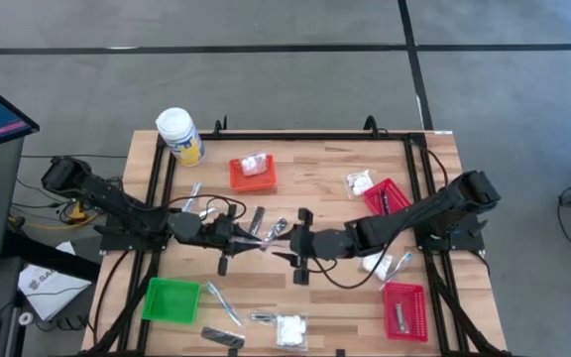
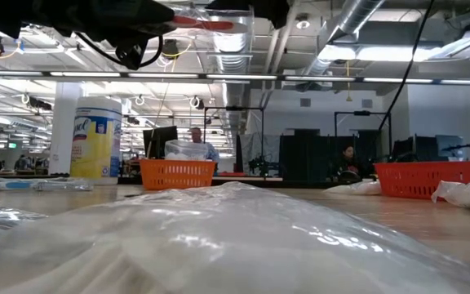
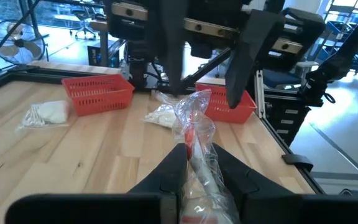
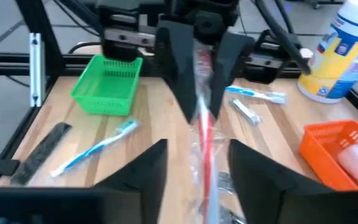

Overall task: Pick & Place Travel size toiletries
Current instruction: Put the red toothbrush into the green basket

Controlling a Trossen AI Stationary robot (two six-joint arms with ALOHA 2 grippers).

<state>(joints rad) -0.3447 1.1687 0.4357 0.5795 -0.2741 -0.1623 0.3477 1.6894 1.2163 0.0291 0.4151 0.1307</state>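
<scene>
A thin stick with a red core in a clear wrapper (image 1: 276,230) hangs above the table's middle, also visible in the low view (image 2: 206,23). My left gripper (image 1: 256,238) comes from the table's left and is shut on it (image 3: 197,155). My right gripper (image 1: 295,241) faces it from the right and is open (image 4: 197,155). Its fingers (image 3: 173,50) stand on either side of the stick's far end (image 4: 205,134) with gaps showing. Other toiletries lie on the table: a blue toothbrush (image 1: 224,302), a white packet (image 1: 290,329), a dark sachet (image 1: 221,337). My left gripper pinches the near end of the clear-wrapped stick (image 3: 197,171) between its two fingers, coming about level from the table's left. The stick runs on along the fingers and out past their tips toward the right gripper. It is lifted clear of the table, and its crinkled wrapper end is free.
A white-lidded yellow-labelled jar (image 1: 179,136) stands at the far left, with an orange basket (image 1: 253,174) holding a white packet near it. Two red baskets (image 1: 390,195) (image 1: 404,309) are on the right and a green basket (image 1: 171,299) at the near left. Black frame rails edge the table.
</scene>
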